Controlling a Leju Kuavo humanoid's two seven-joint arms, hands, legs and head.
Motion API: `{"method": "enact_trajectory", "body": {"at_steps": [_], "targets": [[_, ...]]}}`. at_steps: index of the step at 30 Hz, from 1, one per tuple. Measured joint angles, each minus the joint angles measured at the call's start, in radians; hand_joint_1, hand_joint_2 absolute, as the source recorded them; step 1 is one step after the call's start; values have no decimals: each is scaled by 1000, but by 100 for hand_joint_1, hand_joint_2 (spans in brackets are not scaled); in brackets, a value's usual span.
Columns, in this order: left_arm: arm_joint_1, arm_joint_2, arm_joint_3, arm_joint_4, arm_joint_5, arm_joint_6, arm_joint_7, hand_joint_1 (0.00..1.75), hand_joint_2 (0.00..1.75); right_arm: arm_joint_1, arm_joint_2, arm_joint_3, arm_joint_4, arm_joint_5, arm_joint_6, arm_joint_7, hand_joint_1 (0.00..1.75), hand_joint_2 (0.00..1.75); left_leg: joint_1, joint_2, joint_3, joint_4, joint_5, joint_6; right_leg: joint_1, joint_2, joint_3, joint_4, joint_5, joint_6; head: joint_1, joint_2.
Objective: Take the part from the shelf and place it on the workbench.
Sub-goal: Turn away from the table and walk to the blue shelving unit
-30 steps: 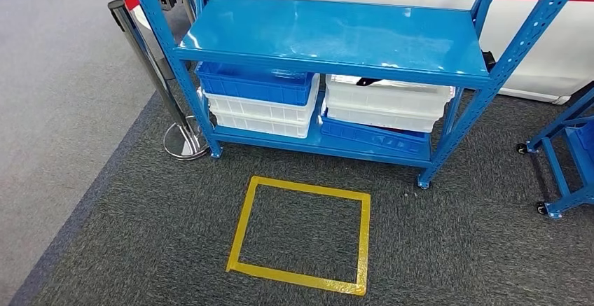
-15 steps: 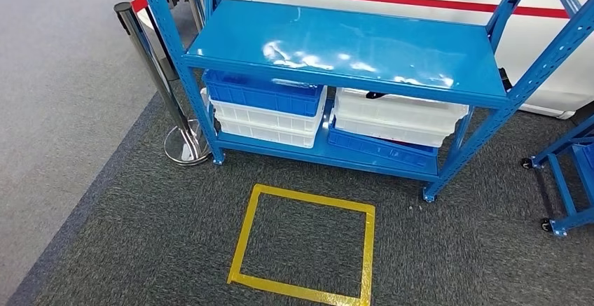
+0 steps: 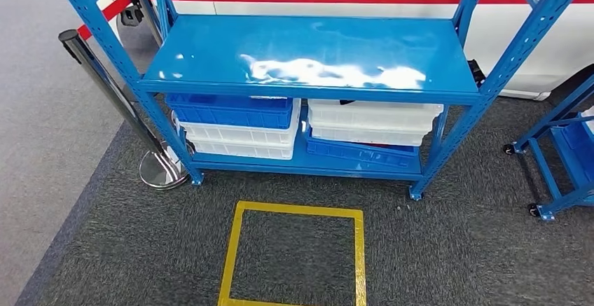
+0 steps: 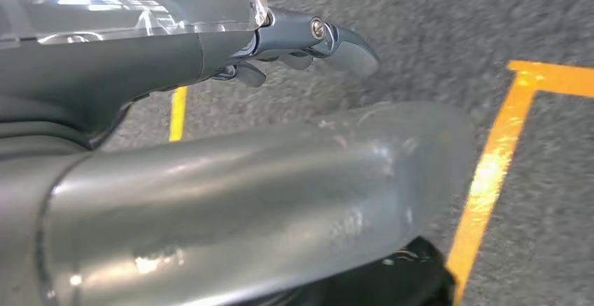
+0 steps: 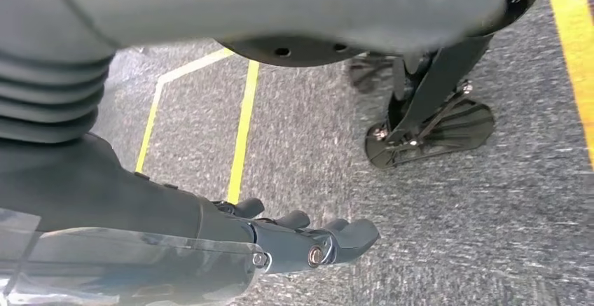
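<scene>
The blue shelf stands ahead, stacked blue and white bins on its lower level; the part itself cannot be made out. The left hand and right hand hang over the carpet, fingers loosely extended, holding nothing.

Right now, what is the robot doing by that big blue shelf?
The robot faces a blue shelf from the carpet, with a yellow taped square on the floor before it. Blue and white bins sit stacked on the lower level; the top level shows just glare. Its left hand and right hand hang over the carpet, holding nothing. I can't make out the part it should take.
</scene>
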State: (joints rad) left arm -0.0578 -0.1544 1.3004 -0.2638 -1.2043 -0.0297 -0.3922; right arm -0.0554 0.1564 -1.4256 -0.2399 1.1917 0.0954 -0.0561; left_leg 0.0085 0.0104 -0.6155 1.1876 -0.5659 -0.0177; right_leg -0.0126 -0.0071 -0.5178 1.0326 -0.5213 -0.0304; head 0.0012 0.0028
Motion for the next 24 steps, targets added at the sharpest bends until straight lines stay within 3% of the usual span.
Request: {"method": "enact_trajectory", "body": {"at_steps": [1, 3, 6, 7, 8, 10, 11, 12, 13, 14, 16, 17, 18, 19, 20, 21, 22, 24], "targets": [[1, 0, 0, 0, 0, 0, 0, 0, 0, 1, 0, 0, 0, 0, 0, 0, 0, 0, -3, 0, 8, -59, 48, 8, 0, 1, 12, 0, -9, 4, 1, 0], [1, 1, 1, 0, 0, 0, 0, 0, 0, 0, 1, 0, 0, 0, 0, 0, 0, 0, -10, 0, 17, -130, 99, 22, 1, 2, 23, -3, -22, 15, 1, 0], [1, 1, 1, 0, 0, 0, 0, 0, 0, 0, 1, 0, 1, 0, 0, -1, 0, 0, -11, -5, 37, -159, 109, 40, 1, 2, 31, 8, -18, 37, 1, 0], [1, 1, 1, 0, 0, 0, 0, 0, 0, 0, 1, 0, 1, 0, 0, -1, 0, 44, -9, -7, 49, -170, 109, 45, 0, 3, 26, 28, -18, 42, 1, 0], [0, 0, 1, 0, 0, 0, 0, 0, 0, 0, 1, 0, 1, 0, 0, -1, 0, 44, -7, -9, 62, -178, 108, 50, 0, 4, 11, 59, -28, 45, 2, 0], [-3, 0, 1, 0, 0, 0, 0, 0, 0, -1, 1, 0, 1, 0, 0, -1, 0, 44, -7, -8, 76, -185, 101, 60, -1, 6, -59, 166, -76, 51, 3, 0], [-5, 0, 1, 0, 0, 0, 0, 0, 0, 0, 1, 0, 1, -2, 1, -1, 0, 0, -8, -6, 82, -186, 94, 63, -1, 6, -100, 220, -101, 54, 3, 0], [-5, 0, 1, 0, 0, 0, 0, 0, 0, 0, 1, -1, 1, -5, 2, -1, 0, 0, -9, -4, 90, -186, 87, 65, -1, 6, -135, 257, -115, 55, 3, 0], [-5, 0, 1, 0, 0, 0, 0, 0, 0, 1, 1, -2, 1, -8, 2, -2, 0, 0, -10, -2, 101, -186, 78, 65, -1, 6, -153, 260, -107, 54, 3, 0], [-4, 0, 1, 0, 0, 0, 0, 0, 0, 2, 1, -4, 1, -10, 3, -3, 0, 44, -11, -2, 114, -186, 68, 62, -1, 6, -156, 233, -79, 52, 3, 0], [-2, -1, 1, 0, 0, 0, 0, 0, 0, 5, 0, -6, 1, -9, 1, -5, 0, 131, -11, 0, 142, -185, 47, 54, 1, 5, -130, 114, 17, 47, 3, 0], [-3, -1, 1, 0, -1, 0, 0, 0, 0, 7, 0, -6, 1, -8, 1, -5, 0, 131, -12, 0, 151, -184, 36, 49, 3, 4, -117, 63, 44, 42, 3, 0], [-5, -2, 1, 0, -1, 0, 0, 0, 0, 8, -1, -6, 1, -8, 0, -6, 0, 87, -14, 3, 157, -183, 26, 43, 5, 3, -109, 30, 64, 37, 3, 0], [-7, -2, 2, 0, -1, 0, 1, 0, 0, 9, -1, -7, 1, -10, 1, -7, 0, 44, -15, 5, 162, -179, 20, 37, 7, 3, -106, 17, 66, 31, 2, 0], [-9, -2, 2, 0, -2, 0, 1, 0, 0, 8, -1, -8, 1, -13, 0, -7, 0, 44, -17, 6, 168, -178, 17, 31, 7, 5, -102, 15, 60, 26, 1, 0], [-10, -1, 2, 0, -2, 1, 2, 0, 0, 7, 0, -10, 1, -16, -3, -5, 0, 87, -17, 6, 170, -172, 15, 26, 4, 8, -94, 11, 65, 21, 2, 0], [-10, -1, 2, 0, -3, 1, 2, 0, 0, 6, 1, -11, 1, -17, -10, -1, 0, 87, -16, 5, 169, -155, 15, 21, 1, 12, -85, 5, 64, 16, 1, 0], [-12, 0, 2, 0, -4, 3, 3, 0, 0, 4, 3, -14, 0, -18, -26, 8, 0, 87, -11, 0, 125, -71, -1, 12, -3, 17, -65, -5, 60, 7, -1, 0]]}}
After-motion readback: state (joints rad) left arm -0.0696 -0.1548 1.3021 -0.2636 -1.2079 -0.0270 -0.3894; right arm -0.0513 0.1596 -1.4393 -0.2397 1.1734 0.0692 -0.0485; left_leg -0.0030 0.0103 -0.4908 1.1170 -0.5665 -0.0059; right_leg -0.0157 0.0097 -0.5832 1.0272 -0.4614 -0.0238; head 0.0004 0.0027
